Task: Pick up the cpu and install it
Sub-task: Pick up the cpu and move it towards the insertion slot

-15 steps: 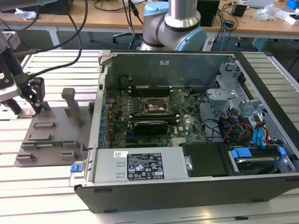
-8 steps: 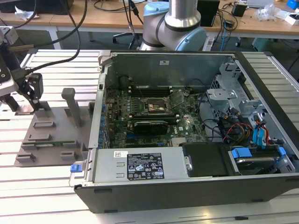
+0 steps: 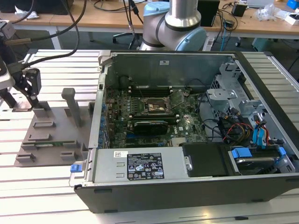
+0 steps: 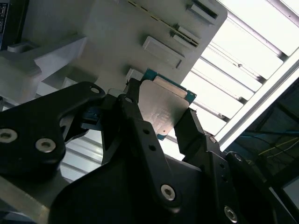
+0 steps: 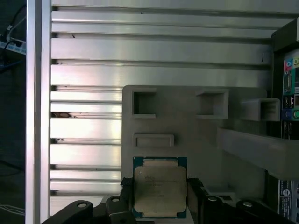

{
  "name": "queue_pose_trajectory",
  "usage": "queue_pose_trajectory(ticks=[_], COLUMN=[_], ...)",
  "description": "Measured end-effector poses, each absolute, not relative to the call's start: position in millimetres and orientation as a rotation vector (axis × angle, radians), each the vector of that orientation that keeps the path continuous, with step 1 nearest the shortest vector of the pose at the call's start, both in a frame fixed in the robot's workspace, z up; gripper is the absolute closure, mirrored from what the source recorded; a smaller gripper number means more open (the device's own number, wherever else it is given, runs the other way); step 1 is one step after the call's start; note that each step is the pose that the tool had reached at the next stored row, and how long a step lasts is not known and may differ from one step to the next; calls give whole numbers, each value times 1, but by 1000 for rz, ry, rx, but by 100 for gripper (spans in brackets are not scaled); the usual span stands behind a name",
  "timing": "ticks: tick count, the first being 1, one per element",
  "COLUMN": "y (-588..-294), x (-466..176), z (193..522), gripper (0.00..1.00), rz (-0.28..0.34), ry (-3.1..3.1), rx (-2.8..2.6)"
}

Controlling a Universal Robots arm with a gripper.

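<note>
Silvery cpu (image 5: 160, 184) sits clamped in the hand (image 5: 159, 192), just over the grey plate (image 5: 201, 140). I think it should be held flat and gently, so it does not slip.

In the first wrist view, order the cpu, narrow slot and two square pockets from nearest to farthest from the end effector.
1. cpu, held in the end effector.
2. narrow slot, just beyond it on the fixture plate.
3. square pockets, farthest; the two tie.
</note>
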State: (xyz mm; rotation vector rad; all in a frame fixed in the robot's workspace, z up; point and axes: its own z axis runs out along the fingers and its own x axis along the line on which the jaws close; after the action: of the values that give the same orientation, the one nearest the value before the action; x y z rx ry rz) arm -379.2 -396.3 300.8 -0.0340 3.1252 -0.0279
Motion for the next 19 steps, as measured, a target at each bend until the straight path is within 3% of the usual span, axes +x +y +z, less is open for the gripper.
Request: queue_pose_trajectory(ticks=[19], y=[-396], x=[-379], z=[319], gripper=[45], rz=[-28], ry=[3125], rx=[-34])
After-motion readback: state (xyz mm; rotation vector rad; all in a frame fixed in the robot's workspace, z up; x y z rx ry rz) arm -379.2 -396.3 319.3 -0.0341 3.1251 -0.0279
